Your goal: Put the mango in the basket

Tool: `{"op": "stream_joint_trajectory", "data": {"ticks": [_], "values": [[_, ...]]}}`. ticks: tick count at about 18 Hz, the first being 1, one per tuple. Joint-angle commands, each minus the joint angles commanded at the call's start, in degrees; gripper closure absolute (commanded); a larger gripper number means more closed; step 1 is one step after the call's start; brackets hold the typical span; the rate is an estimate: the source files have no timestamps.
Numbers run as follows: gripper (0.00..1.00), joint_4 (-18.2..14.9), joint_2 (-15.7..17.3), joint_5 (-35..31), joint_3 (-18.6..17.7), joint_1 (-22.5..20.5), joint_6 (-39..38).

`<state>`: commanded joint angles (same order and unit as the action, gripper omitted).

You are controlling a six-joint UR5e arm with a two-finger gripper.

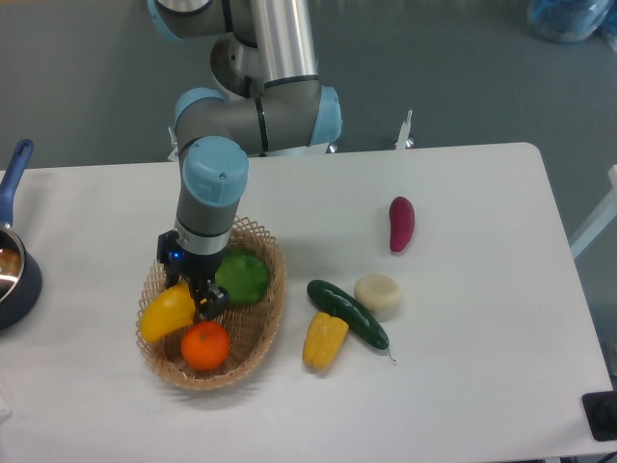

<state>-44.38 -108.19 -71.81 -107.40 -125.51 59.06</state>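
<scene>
The mango (164, 313), glossy yellow with an orange tinge, lies tilted inside the left part of the woven wicker basket (262, 323), its lower end by the basket's left rim. My gripper (198, 297) points down into the basket. Its fingers are at the mango's upper right end and seem closed on it. One dark fingertip (211, 303) shows just right of the mango. The arm hides the far side of the grip.
In the basket are also a round orange (205, 345) and a green vegetable (242, 278). On the table to the right lie a yellow corn piece (324, 340), a dark cucumber (348, 313), a pale round item (377, 293) and a purple sweet potato (401, 223). A dark blue pot (13, 275) stands at the left edge.
</scene>
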Motion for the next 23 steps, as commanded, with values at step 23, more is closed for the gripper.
{"op": "stream_joint_trajectory", "data": {"ticks": [23], "values": [[0.0,-3.58,8.25,1.31,23.65,-28.28,6.03]]}}
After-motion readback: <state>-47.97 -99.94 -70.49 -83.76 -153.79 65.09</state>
